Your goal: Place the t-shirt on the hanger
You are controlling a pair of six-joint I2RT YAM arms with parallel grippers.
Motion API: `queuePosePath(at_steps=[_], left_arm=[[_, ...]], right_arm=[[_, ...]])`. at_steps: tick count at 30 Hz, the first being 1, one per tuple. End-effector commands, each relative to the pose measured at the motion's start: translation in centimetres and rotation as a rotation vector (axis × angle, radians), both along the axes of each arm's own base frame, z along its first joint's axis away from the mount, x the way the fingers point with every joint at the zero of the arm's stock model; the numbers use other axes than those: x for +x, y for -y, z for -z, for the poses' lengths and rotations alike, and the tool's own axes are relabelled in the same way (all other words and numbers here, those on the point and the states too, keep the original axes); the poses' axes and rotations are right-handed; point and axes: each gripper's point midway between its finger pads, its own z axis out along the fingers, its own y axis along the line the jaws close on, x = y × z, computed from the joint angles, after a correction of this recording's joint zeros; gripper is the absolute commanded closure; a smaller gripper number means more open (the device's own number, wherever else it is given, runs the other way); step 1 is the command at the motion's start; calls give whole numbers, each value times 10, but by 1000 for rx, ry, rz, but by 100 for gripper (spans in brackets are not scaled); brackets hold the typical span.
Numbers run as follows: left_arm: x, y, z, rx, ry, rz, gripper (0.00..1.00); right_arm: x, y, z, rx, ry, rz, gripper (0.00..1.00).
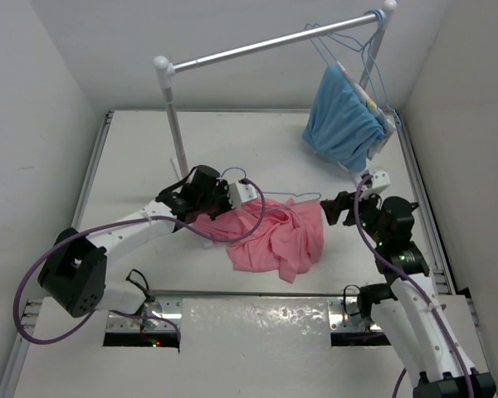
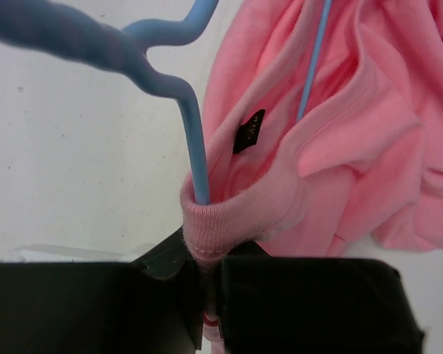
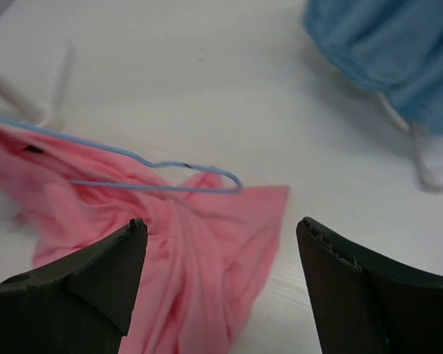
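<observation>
Left gripper (image 2: 207, 306) pinches the t-shirt (image 2: 354, 147) collar. The hanger (image 2: 196, 147) wire is hidden inside it, perhaps clamped too. Right gripper (image 3: 221, 225) gapes, empty.

White surface (image 1: 257, 141): lying flat and evenly lit, filling the middle of the top view. Metal strips (image 1: 95, 166): running along its left and right edges. Plain white walls (image 1: 33, 124): closing in at left, back and right. Silver rail (image 1: 266, 46): spanning the upper frame, resting on two white posts (image 1: 173, 116). Light-blue garment (image 1: 342, 120): hanging at the rail's right end.
</observation>
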Motion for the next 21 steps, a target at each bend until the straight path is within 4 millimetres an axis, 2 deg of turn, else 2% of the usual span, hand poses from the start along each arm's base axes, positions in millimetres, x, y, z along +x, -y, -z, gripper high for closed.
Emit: queuePosePath(at_steps=[1, 2, 4, 5, 6, 8, 10, 13, 18, 19, 20, 21], left_arm=[[-3, 16, -21, 11, 39, 118, 100], [-6, 19, -22, 15, 41, 144, 100], [-12, 24, -24, 26, 39, 173, 100], [-13, 26, -24, 32, 43, 189, 100], [-17, 28, -24, 39, 38, 204, 100], [-21, 31, -24, 35, 25, 222, 100], [-24, 35, -27, 25, 17, 239, 100], [-28, 36, -28, 13, 5, 258, 100], [-32, 37, -27, 9, 2, 281, 100], [-35, 38, -27, 4, -1, 296, 100], [-38, 38, -25, 4, -9, 307, 100], [-39, 38, -26, 1, -9, 315, 100]], right_arm=[[-5, -58, -58, 0, 183, -351, 21], [-10, -76, -61, -34, 203, -431, 21], [-4, -96, -66, -127, 230, -510, 19], [-15, -123, -66, -148, 232, -608, 19], [-8, -138, -62, -197, 214, -663, 19], [-16, -166, -49, -270, 192, -797, 18], [-8, -183, -33, -300, 122, -861, 19], [-5, -195, -20, -292, 75, -916, 20], [-4, -195, 11, -292, 24, -921, 21], [-2, -197, 10, -285, 47, -915, 22], [-4, -196, 16, -283, 36, -917, 28], [-1, -198, 13, -278, 61, -911, 33]])
